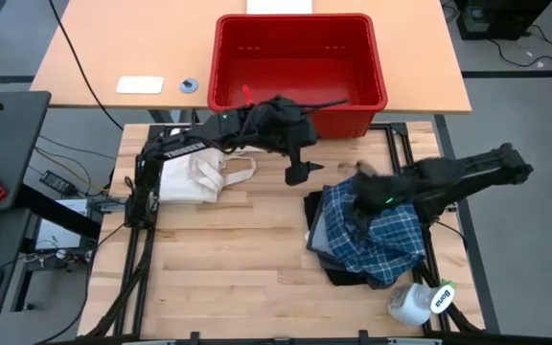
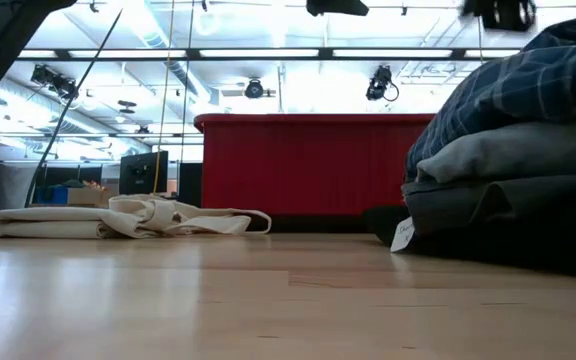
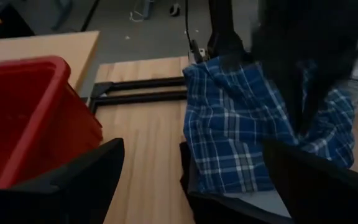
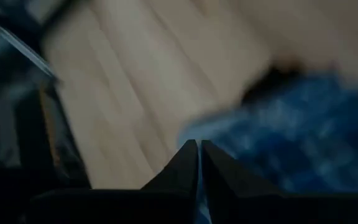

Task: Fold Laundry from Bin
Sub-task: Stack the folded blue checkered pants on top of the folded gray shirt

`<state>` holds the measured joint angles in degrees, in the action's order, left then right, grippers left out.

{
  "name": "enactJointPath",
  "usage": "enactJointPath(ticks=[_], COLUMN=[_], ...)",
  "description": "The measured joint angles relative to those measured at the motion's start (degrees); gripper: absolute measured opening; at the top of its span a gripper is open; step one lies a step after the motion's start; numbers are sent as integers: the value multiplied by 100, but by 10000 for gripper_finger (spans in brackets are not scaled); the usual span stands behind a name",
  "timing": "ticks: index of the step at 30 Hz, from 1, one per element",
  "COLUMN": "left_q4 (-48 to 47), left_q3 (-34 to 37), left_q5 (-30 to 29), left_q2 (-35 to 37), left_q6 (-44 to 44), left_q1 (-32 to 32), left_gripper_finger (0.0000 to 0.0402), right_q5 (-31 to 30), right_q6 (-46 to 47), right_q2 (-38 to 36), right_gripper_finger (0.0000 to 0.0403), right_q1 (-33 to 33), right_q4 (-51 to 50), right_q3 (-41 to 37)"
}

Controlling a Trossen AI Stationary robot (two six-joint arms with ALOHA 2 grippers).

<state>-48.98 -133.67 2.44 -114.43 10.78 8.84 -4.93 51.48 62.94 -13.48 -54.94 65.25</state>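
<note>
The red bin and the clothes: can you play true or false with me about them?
1. The red bin looks empty. True.
2. The plaid shirt sits on top of the clothes pile. True.
3. The cream cloth lies inside the bin. False: it lies on the table beside the left arm.
4. The left gripper has shut jaws. False: they are wide open.
5. The right gripper has shut jaws. True.
</note>
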Motion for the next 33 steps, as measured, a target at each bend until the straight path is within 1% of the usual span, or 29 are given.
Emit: enactJointPath(ticks=[3, 5, 7, 9, 11, 13, 18, 20, 24, 27, 29, 33], left_q4=[-73, -124, -170, -166, -177, -278, -566, -572, -571, -614, -615, -615], left_q3=[2, 2, 2, 2, 2, 2, 2, 2, 2, 2, 2, 2], left_q5=[150, 237, 256, 257, 262, 266, 262, 261, 172, 169, 164, 167], left_q2=[0, 0, 0, -2, -2, -2, -4, -5, -7, -7, -9, -10], left_q6=[-142, -243, -272, -271, -278, -282, -260, -212, -117, -116, -104, -28], left_q1=[0, -7, -34, -44, -50, -48, -44, -40, -2, 40, 46, 36], left_gripper_finger=[389, 389, 389, 389, 389, 389, 389, 389, 389, 389, 389, 389], right_q5=[-411, -443, -387, -112, 230, 603, 1929, 2154, 2273, 2471, 2409, 1750], right_q6=[-321, -224, -114, -16, -8, -90, -351, -349, -240, 160, 391, 819], right_q2=[-208, -332, -393, -379, -301, -221, -46, -11, 72, 105, 118, 107], right_gripper_finger=[30, 30, 30, 30, 30, 30, 30, 30, 30, 30, 29, 15], right_q1=[1, -4, -47, -147, -275, -420, -744, -906, -1265, -1368, -1475, -1780], right_q4=[-199, -443, -994, -1715, -2162, -2203, -2331, -2301, -2417, -2849, -2994, -3396], right_q3=[756, 1074, 1200, 1141, 978, 687, 85, -128, -578, -689, -534, 270])
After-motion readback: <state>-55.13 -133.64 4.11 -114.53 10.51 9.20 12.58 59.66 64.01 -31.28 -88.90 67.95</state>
